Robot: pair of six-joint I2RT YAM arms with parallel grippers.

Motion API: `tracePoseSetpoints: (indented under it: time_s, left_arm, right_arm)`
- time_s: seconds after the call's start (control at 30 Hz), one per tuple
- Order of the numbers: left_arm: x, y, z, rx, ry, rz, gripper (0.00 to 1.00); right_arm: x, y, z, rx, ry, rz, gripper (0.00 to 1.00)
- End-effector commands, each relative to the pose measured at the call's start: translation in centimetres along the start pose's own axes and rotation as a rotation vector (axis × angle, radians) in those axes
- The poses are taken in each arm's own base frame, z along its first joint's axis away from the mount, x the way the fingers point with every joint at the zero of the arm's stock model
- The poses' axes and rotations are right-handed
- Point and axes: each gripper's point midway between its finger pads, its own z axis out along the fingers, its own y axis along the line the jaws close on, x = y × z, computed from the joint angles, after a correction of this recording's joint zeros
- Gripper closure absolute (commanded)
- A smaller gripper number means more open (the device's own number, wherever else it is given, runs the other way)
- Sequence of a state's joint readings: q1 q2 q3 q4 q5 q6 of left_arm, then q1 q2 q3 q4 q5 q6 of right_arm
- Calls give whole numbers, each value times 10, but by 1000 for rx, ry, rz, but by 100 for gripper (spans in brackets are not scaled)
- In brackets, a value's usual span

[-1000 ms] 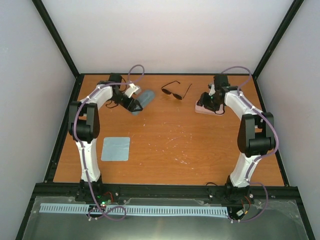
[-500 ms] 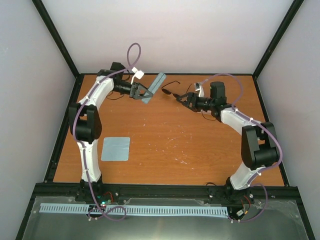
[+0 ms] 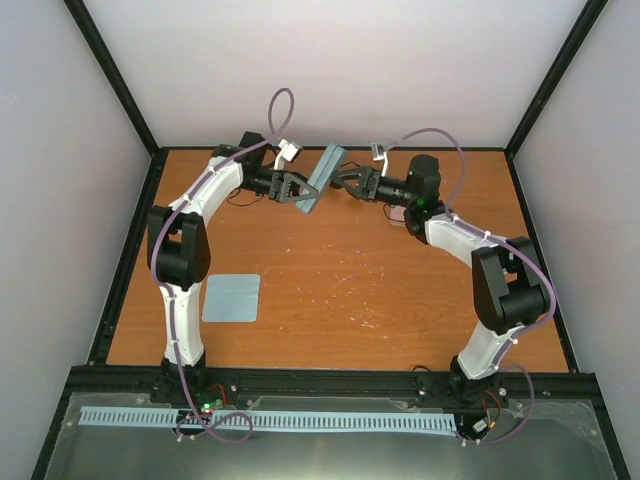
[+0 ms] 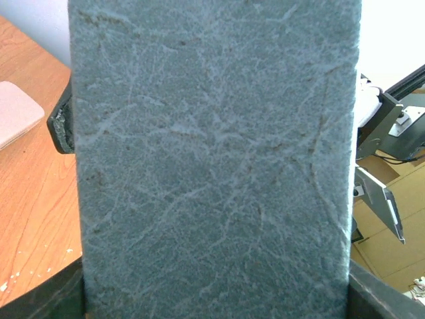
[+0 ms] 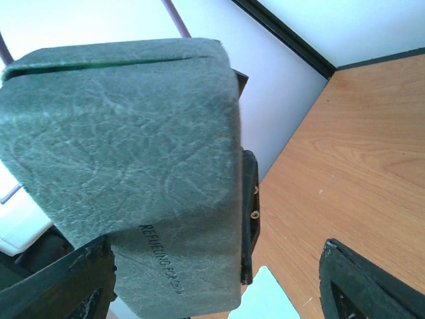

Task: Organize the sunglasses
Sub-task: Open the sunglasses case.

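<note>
Though tiny overhead, grey case (image 3: 322, 177) in left pincer (image 3: 302, 191), lettering (image 5: 158, 260) legible, right wrist

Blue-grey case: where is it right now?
In the top view, the blue-grey case hangs tilted above the far centre of the table, held by the left gripper, with the open right gripper close on its other side.

Soft, even light fills my overhead view: the table (image 3: 350, 290) is bright, with faint shadows and no glare. At my left wrist the grey case (image 4: 212, 159) fills the frame, slightly soft, the wall (image 4: 392, 33) behind blown white. My right wrist view is crisp on its lettering, dim in the lower corners
</note>
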State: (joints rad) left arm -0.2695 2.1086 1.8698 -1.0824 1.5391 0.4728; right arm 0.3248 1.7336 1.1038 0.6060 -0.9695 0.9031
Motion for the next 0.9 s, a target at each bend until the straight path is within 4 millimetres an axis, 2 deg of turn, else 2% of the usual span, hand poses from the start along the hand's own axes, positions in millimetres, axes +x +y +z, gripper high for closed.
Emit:
tracePoseSetpoints:
  time_s: [0.0,0.1,0.23,0.5,0.77,0.83,0.87]
  left_arm:
    - [-12,-29,8,72,-15,52,74]
    - [-14,-27,8,90,-22,36,75]
    - [-16,-26,8,104,-26,27,76]
    - [-16,-30,13,121,-20,31,76]
    - [-16,-38,13,142,-25,30,76]
    - [-17,-40,13,146,-25,33,77]
    - [-17,-40,13,147,-25,35,77]
  right_arm:
    - [-5,42,0,-119,-28,-95,19]
    - [-3,56,-5,-169,-33,-113,18]
    - [0,63,-8,-188,-40,-127,18]
    - [5,55,7,-161,-2,-122,19]
    - [5,42,11,-135,-1,-102,15]
    - [5,37,13,-115,4,-99,6]
    - [6,32,14,-95,10,-96,5]
